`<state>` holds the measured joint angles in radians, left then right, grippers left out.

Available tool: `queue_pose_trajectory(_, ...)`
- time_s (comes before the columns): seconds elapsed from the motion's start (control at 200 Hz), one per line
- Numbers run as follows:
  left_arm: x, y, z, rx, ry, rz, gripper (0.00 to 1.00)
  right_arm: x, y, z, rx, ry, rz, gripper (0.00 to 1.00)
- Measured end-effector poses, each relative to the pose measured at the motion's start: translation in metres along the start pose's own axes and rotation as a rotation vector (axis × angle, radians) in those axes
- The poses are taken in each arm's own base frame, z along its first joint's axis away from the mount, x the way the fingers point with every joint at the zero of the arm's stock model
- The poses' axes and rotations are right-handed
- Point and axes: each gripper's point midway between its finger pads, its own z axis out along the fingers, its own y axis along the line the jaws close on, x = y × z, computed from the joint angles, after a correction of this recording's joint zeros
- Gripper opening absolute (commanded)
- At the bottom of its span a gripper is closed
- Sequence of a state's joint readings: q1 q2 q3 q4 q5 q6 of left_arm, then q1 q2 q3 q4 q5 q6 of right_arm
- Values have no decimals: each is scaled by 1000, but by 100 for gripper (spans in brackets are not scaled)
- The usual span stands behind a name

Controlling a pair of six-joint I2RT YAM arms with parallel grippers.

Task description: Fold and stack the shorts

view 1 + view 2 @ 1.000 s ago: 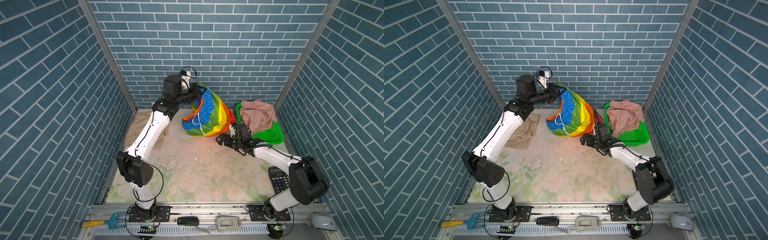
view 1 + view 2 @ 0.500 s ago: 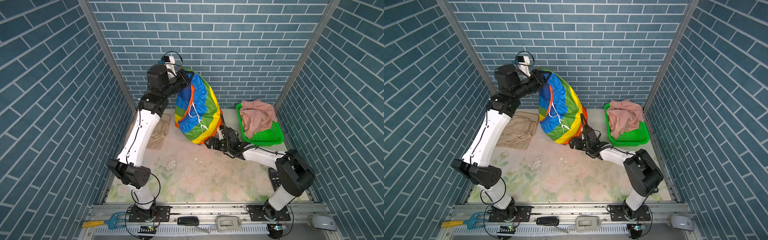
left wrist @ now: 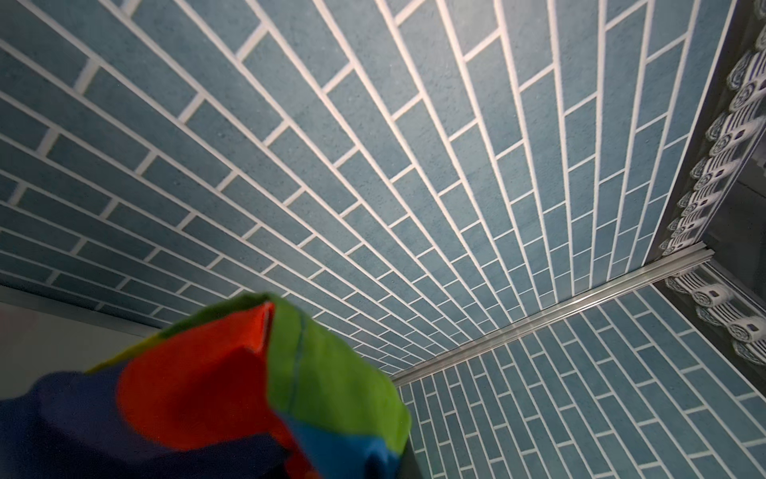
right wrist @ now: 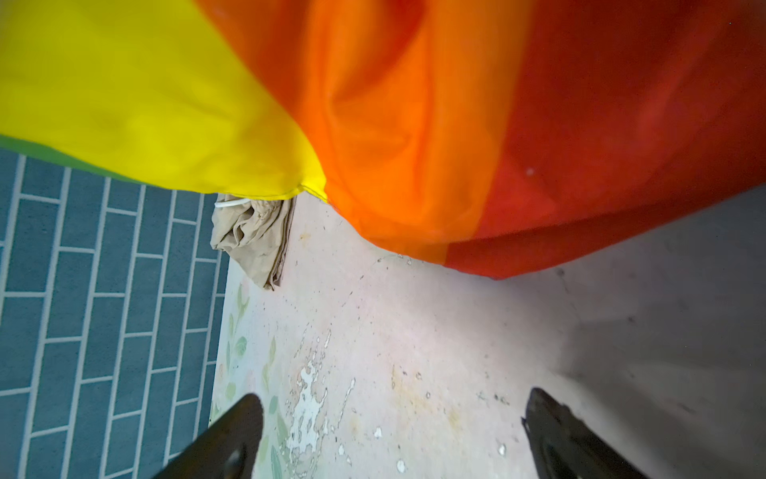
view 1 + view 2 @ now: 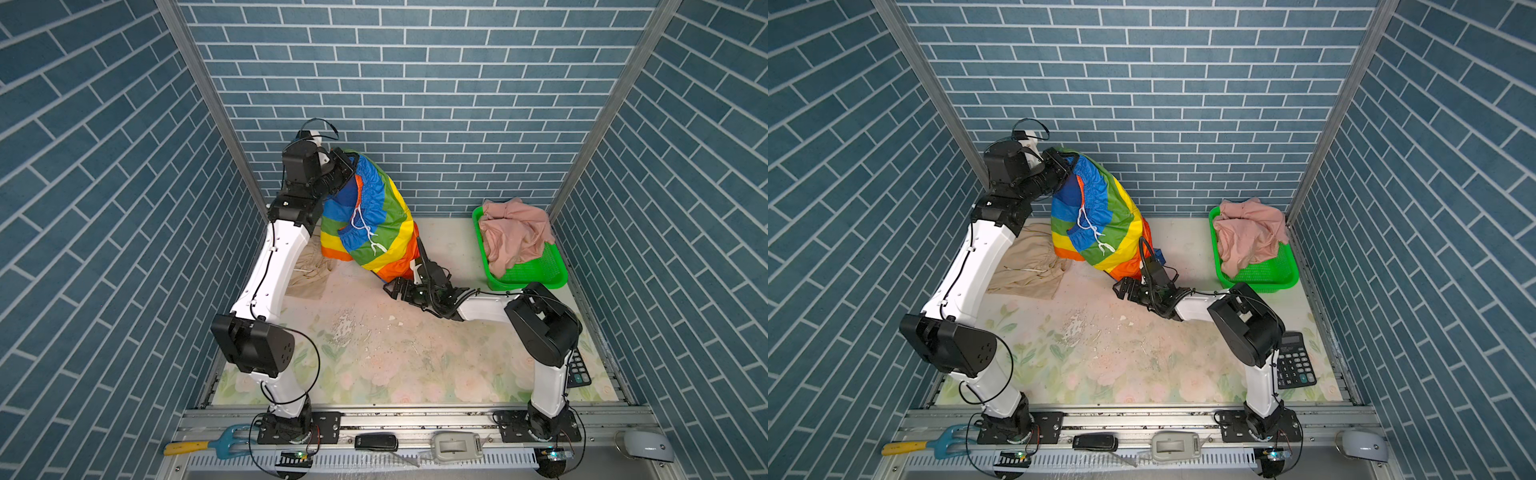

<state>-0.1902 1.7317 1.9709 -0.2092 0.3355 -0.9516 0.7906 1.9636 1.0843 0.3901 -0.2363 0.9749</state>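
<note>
The left claw is clamped on the rainbow-striped shorts, holding them high by the back wall (hem hanging near the table). The right claw gapes wide and empty just beside that hem. Beige shorts lie flat at the left, and pink shorts fill the green basket.

Left arm is raised high toward the back, wrist bent over to the right. The left gripper at the top is clamped tight on the waistband of the rainbow shorts. Right arm has its elbow up and forearm stretched low toward the middle; right gripper has jaws spread wide, both fingers bare and holding nothing.
</note>
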Motion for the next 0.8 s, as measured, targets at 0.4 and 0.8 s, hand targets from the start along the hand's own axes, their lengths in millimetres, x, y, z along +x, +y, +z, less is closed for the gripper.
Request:
queue_pose_trajectory(0.4,2,2,-10,10,-4,-15,0,-40,-34,9,103,-78,47,99)
queue_pose_trajectory(0.8,3,-3,-10,35,4,-22,0,-86,-28,54,-21,-168,-33,63)
